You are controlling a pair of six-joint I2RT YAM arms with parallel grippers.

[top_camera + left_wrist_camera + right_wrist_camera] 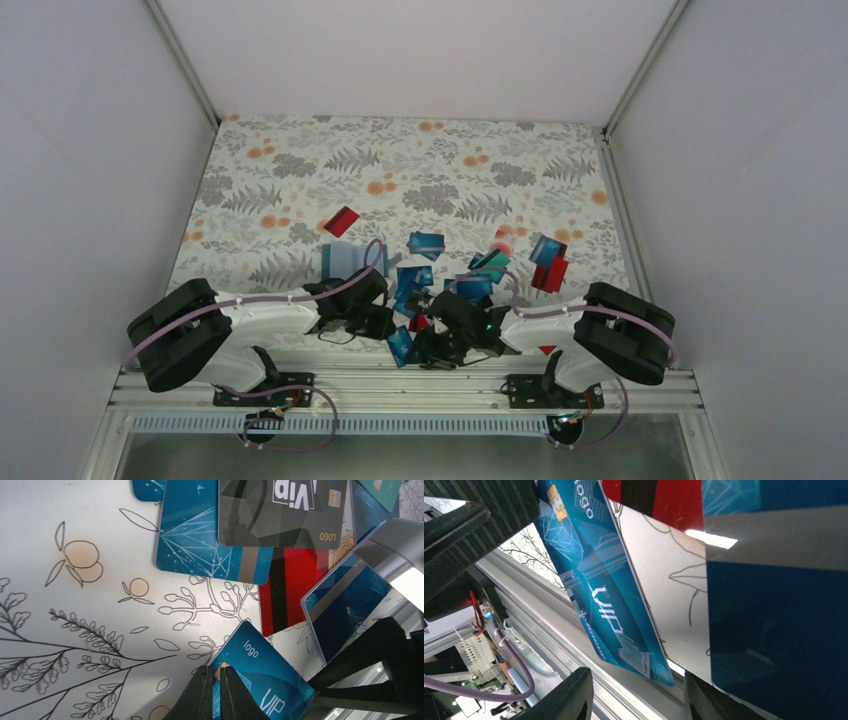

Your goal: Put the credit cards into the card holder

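Note:
A blue VIP credit card is pinched at its chip corner by my left gripper, which is shut on it just above the cloth near the table's front edge. From the right wrist view the same card hangs tilted, its lower corner above the gap of my right gripper. The right fingers stand apart on either side and do not touch the card. The card holder lies behind the left arm, pale blue and squarish. More credit cards are scattered mid-table.
A black VIP card, a blue card, a red card and a dark blue card lie close by. A red card sits further back. The metal front rail runs just below the held card.

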